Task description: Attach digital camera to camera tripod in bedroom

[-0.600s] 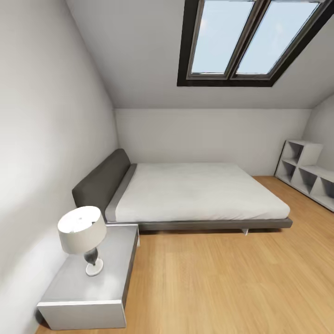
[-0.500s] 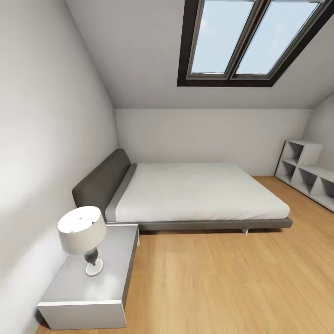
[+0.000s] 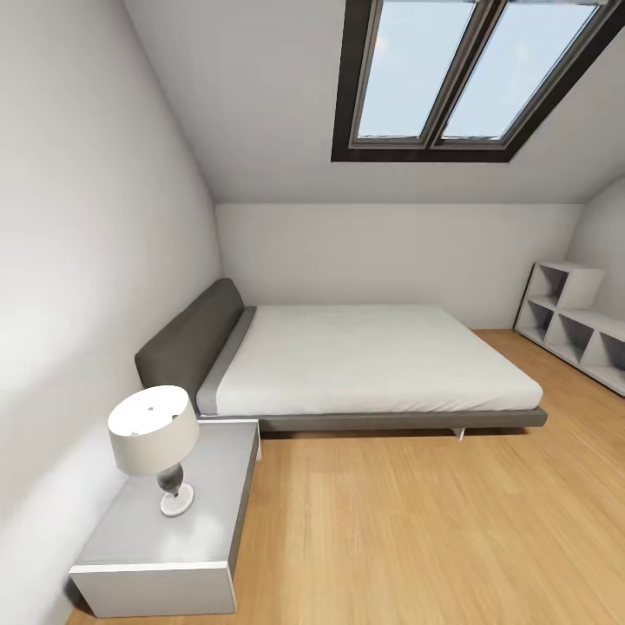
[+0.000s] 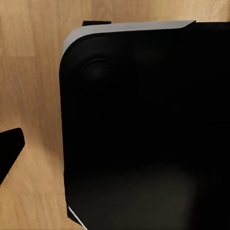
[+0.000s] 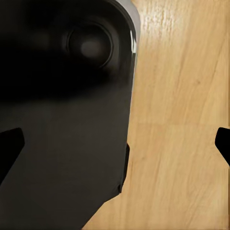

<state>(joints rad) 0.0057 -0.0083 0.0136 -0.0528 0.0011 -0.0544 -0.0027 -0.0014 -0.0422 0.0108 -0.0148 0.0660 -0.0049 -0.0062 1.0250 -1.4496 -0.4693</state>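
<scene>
Grey bed (image 3: 373, 360) beside lamp (image 3: 156, 443) on nightstand (image 3: 195, 529); right hand (image 5: 115, 143) fingers apart; left hand state unclear

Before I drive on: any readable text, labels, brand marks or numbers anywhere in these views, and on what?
None: no readable text in any view.
The table lamp, nightstand, bed, cube shelves and skylight frame carry no writing.
The dark body above the wood floor in the wrist views bears no label.
</scene>
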